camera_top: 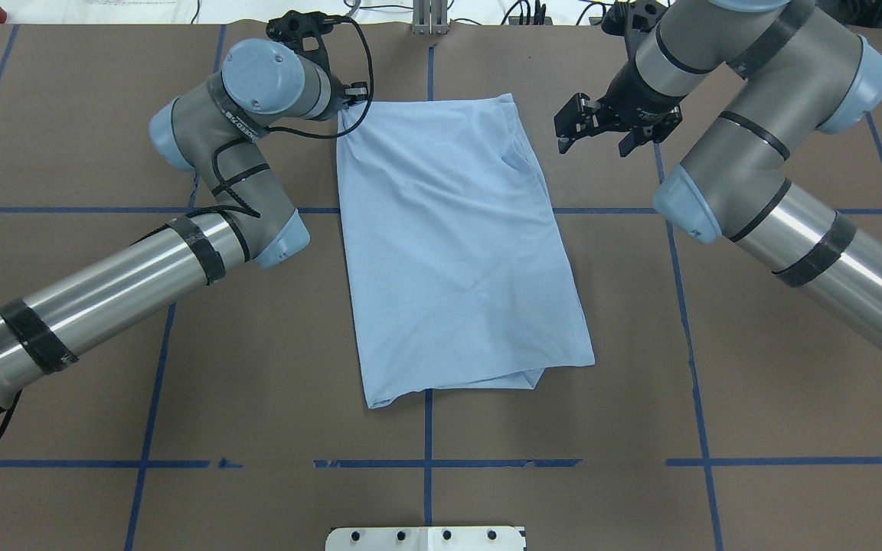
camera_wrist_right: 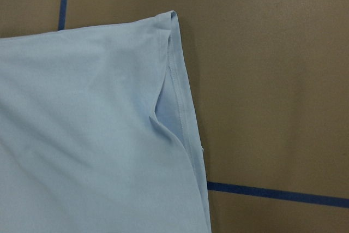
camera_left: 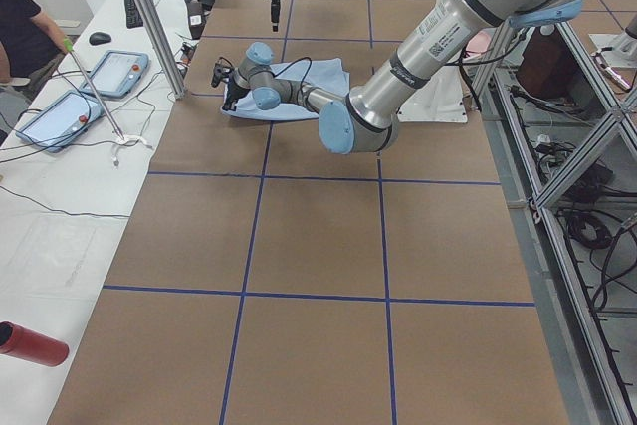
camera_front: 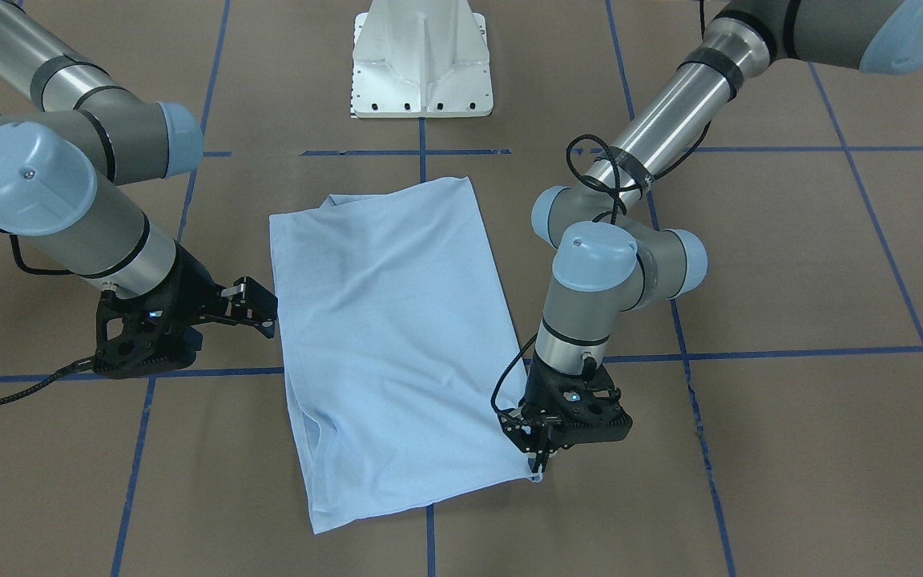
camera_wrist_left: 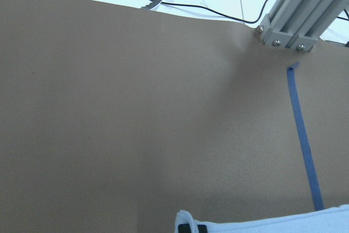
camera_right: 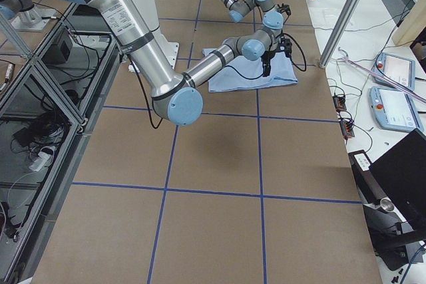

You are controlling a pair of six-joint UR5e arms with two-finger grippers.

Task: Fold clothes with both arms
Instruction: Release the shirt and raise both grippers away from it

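Note:
The light blue T-shirt [camera_front: 397, 336] lies on the brown table, folded lengthwise into a long rectangle [camera_top: 456, 245]; its print is hidden. My left gripper [camera_front: 540, 463] points down at the shirt's far corner on the operators' side and is shut on it. That corner of the cloth shows at the bottom of the left wrist view [camera_wrist_left: 262, 226]. My right gripper [camera_front: 257, 308] is open and empty, a little above the table beside the shirt's opposite long edge [camera_top: 575, 130]. The right wrist view shows the folded sleeve edge [camera_wrist_right: 174, 102].
The white pedestal base [camera_front: 421, 64] stands at the robot's side of the table. Blue tape lines [camera_top: 426, 463] grid the brown surface. An aluminium post [camera_wrist_left: 302, 15] stands at the far table edge. Tablets [camera_left: 60, 111] and a red bottle [camera_left: 30, 343] lie on the side bench.

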